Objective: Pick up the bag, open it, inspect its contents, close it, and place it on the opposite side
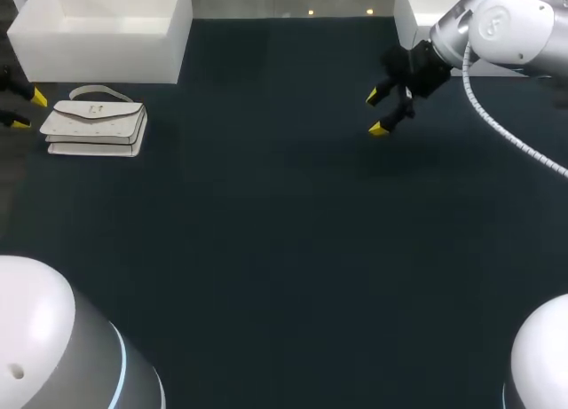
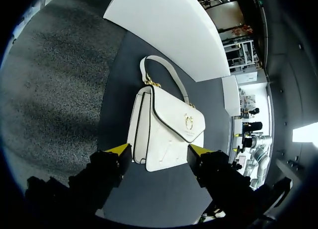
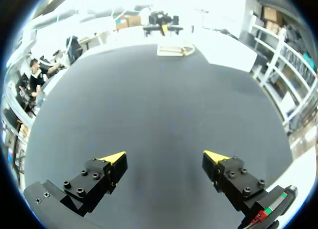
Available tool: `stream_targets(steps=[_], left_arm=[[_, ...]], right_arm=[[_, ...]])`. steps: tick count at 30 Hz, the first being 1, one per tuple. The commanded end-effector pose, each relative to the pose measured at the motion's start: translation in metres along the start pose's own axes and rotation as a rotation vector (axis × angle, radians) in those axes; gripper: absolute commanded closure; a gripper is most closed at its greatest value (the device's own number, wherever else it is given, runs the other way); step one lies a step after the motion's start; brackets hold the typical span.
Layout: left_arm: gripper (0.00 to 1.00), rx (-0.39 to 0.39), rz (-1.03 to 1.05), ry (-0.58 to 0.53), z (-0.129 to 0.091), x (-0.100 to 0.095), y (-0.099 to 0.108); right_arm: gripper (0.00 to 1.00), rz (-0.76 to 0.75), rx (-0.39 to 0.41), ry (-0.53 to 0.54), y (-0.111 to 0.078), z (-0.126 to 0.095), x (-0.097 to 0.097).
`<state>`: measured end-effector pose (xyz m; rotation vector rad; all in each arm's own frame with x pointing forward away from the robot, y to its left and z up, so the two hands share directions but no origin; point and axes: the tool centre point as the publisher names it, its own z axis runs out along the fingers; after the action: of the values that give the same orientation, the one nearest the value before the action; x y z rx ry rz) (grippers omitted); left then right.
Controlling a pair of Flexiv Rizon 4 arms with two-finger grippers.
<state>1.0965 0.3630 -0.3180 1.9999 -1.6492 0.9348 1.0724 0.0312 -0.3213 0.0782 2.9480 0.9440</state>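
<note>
A white handbag (image 1: 96, 125) with a gold clasp and a curved handle lies flat at the table's far left, flap shut. My left gripper (image 1: 27, 110) is at the table's left edge, just beside the bag's left end. In the left wrist view the bag (image 2: 166, 127) reaches ahead from between the yellow fingertips (image 2: 120, 149), its near end level with them; the left gripper (image 2: 159, 150) is open and I see no grip. My right gripper (image 1: 379, 113) hangs open and empty over the far right of the table (image 3: 164, 157). Far ahead of it the bag (image 3: 174, 50) shows small.
A large white box (image 1: 102, 27) stands right behind the bag, close to its handle (image 2: 164, 25). A second white box (image 1: 426, 10) sits at the back right, behind my right arm. The dark mat (image 1: 284, 249) spans the table.
</note>
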Motion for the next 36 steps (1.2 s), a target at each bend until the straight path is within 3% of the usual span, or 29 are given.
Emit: stream_targets(steps=[1, 4, 11, 26, 30, 32, 33, 36], left_arm=[[0.46, -0.152, 0.001, 0.201, 0.005, -0.009, -0.015], [0.51, -0.158, -0.002, 0.211, 0.009, -0.012, -0.017], [0.51, -0.168, -0.017, 0.233, 0.021, -0.017, -0.021], [0.60, -0.206, -0.024, 0.260, 0.039, -0.015, -0.026], [0.74, -0.211, -0.023, 0.265, 0.041, -0.013, -0.026], [0.95, -0.213, -0.021, 0.266, 0.042, -0.012, -0.026], [1.00, -0.214, -0.020, 0.266, 0.042, -0.011, -0.025], [1.00, -0.218, -0.016, 0.275, 0.044, -0.008, -0.021]], right_arm=[[0.00, -0.001, -0.002, 0.004, 0.000, 0.000, -0.002], [0.00, -0.001, -0.002, 0.004, 0.000, 0.000, -0.002], [0.00, -0.001, -0.002, 0.004, 0.000, 0.000, -0.002], [0.00, -0.001, -0.002, 0.004, 0.000, 0.000, -0.002], [0.00, -0.001, -0.002, 0.004, 0.000, 0.000, -0.002], [0.00, -0.001, -0.002, 0.004, 0.000, 0.000, -0.002], [0.00, -0.001, -0.002, 0.004, 0.000, 0.000, -0.002], [0.00, -0.001, -0.002, 0.004, 0.000, 0.000, -0.002]])
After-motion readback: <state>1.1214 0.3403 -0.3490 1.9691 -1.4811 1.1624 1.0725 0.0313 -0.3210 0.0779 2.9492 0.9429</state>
